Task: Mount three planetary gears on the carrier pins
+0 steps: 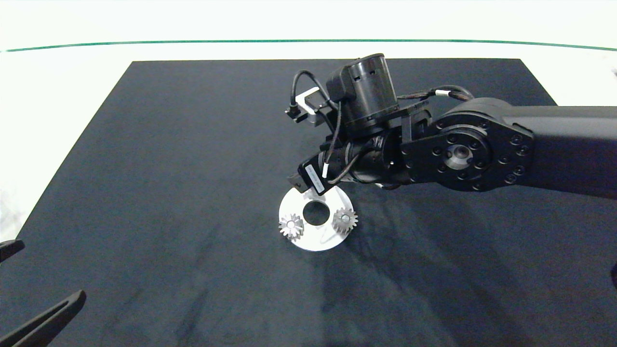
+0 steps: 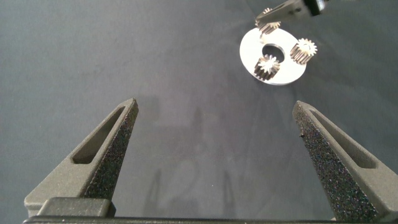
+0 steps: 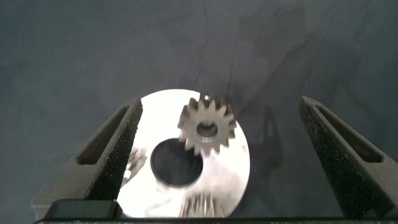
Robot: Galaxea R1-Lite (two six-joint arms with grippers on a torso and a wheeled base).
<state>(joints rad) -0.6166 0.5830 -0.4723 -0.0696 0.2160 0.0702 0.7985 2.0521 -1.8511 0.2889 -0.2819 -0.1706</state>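
The white ring-shaped carrier disc (image 1: 313, 241) lies at mid-table. Two silvery planetary gears (image 1: 291, 226) (image 1: 345, 220) sit on its near side. The carrier pins do not show apart from the gears over them. My right arm's wrist covers the disc's far side in the head view. Between the fingers of my right gripper (image 3: 221, 101), which stands open, a third gear (image 3: 206, 129) rests on the disc (image 3: 230, 168), touching neither finger. The left wrist view also shows this gear (image 2: 268, 26) at the disc's far edge. My left gripper (image 2: 216, 104) is parked open at the near left corner.
A black mat (image 1: 159, 159) covers the table, with bare white tabletop (image 1: 58, 86) around it. The right arm (image 1: 530, 149) reaches in low from the right over the mat.
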